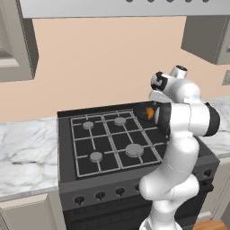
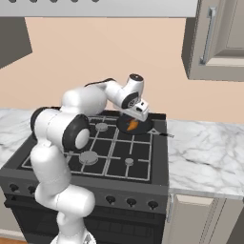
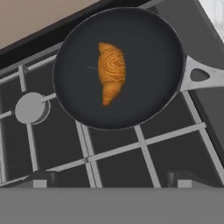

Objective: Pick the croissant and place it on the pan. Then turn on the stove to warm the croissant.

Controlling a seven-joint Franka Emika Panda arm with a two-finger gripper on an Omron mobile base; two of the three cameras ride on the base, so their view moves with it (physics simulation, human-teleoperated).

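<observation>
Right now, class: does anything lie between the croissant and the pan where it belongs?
No. The croissant already lies inside the pan on the stove, with nothing between them. The gripper hangs above, its fingertips apart and empty.

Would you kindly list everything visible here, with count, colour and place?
croissant: one, orange-brown, lying in the pan
pan: one, black, on the stove's rear right burner, handle toward the counter
stove: one, dark grey, between the counters
burners: five uncovered, grey, under the grates
knobs: a row, black, along the stove front
counters: two, white marble, either side of the stove
cabinets: grey, on the wall above
gripper: one, dark tips apart, above the pan
</observation>
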